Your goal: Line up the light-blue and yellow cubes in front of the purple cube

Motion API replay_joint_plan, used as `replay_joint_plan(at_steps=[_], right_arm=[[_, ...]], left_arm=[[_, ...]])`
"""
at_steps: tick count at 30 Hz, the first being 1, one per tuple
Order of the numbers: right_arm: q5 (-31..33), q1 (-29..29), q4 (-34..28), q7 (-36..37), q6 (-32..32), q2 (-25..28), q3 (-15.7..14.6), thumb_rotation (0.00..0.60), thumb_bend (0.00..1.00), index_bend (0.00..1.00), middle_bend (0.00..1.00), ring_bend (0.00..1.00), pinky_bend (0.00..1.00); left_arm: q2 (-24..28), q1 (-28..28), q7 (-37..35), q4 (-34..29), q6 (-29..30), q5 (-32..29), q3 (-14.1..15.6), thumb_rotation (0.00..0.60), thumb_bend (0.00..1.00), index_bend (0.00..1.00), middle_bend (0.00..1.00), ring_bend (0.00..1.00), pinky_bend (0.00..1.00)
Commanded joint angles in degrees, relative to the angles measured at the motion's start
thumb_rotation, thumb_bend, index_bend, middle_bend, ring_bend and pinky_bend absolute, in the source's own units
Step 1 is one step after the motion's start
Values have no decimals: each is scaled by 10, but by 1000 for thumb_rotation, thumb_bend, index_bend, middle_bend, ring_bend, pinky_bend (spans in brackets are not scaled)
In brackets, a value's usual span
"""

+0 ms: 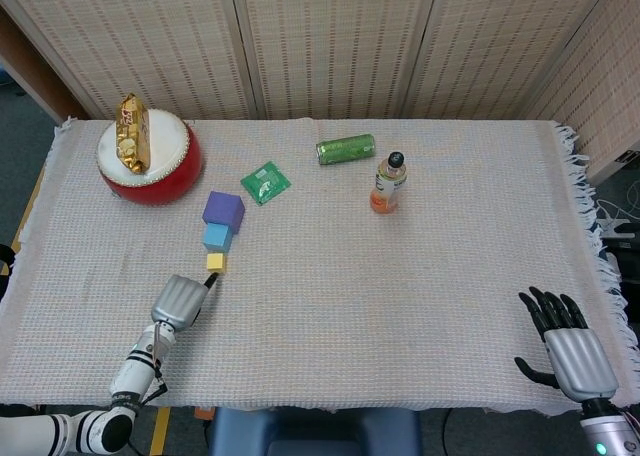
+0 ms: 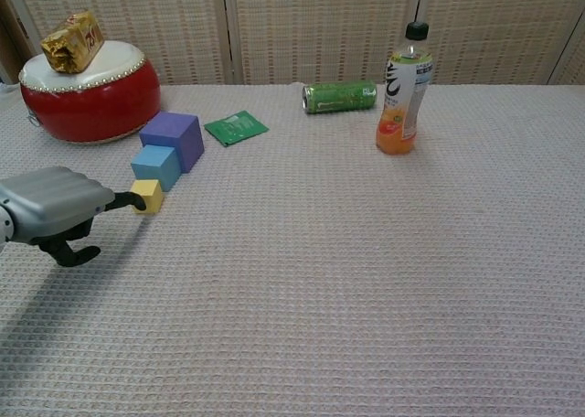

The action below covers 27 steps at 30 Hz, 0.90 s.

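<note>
Desk, cloth-covered. Toward its left edge, a row: purple cube, light-blue cube, yellow cube (the first two touching, the yellow just short of them). Left hand empty, one fingertip at the yellow cube. Right hand released, fingers spread, at the near right corner.

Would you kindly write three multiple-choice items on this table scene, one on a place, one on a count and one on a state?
1. Which cube lies nearest the left hand?
A. purple
B. light-blue
C. yellow

2. How many cubes lie in the row?
A. two
B. three
C. four

3. How does the green can rest?
A. upright
B. on its side
C. on the drum

Answers:
1 C: the yellow cube ends the row beside the fingertips.
2 B: purple cube, light-blue cube and yellow.
3 B: it lies flat on the cloth, behind the bottle.
</note>
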Motion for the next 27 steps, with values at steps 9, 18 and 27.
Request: replay_joint_plan(at_steps=[9,18,27], right_arm=[[-2,0,2,4,-1,-2,0,500,0,0,0,0,0],[-2,0,3,4,-1,-2,0,500,0,0,0,0,0],[1,0,3,4,-1,-1,1,500,0,0,0,0,0]], left_arm=[[-6,0,-7,10,-3,3,-7,600,443,130,1000,1000,1000],[-5,-2,-12,23,-10,-10,-16,600,443,130,1000,1000,1000],[-5,-5,-18,30,-20,-21,-23,600,443,129,1000,1000,1000]])
